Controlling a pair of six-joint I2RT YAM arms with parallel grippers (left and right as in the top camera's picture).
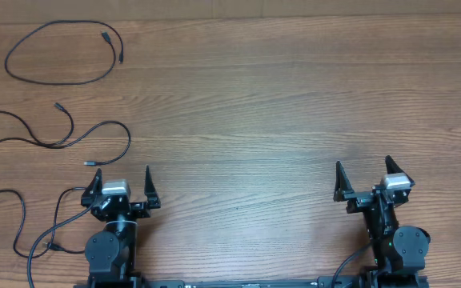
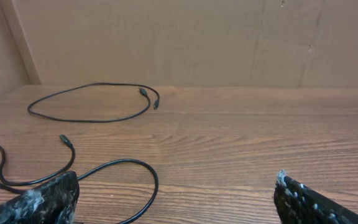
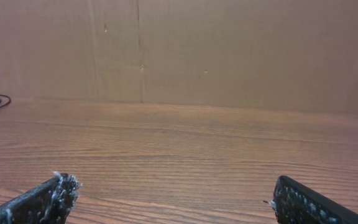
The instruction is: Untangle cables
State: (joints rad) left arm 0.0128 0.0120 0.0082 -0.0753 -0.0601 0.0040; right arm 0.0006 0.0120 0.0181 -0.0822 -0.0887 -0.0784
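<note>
Overhead, both arms sit folded low at the near edge of the table [image 1: 254,96]. The left gripper [image 1: 122,171] and the right gripper [image 1: 363,162], well to its right, point forward with jaws spread wide, holding nothing. The cables [image 1: 6,62] lie as separate loose loops ahead and left of the left gripper. The left wrist view shows parted fingers [image 2: 55,193] and loops ahead-left. The right wrist view shows splayed fingers [image 3: 42,199] and two cable ends far left.

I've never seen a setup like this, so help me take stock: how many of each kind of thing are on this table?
Robot grippers: 2, the left gripper and right gripper, both open, holding nothing.
Black cables: 3 that I can tell apart, a far loop, a middle cable, a near cable; the last two run off the view's left edge, so unsure.
Total: 5
</note>
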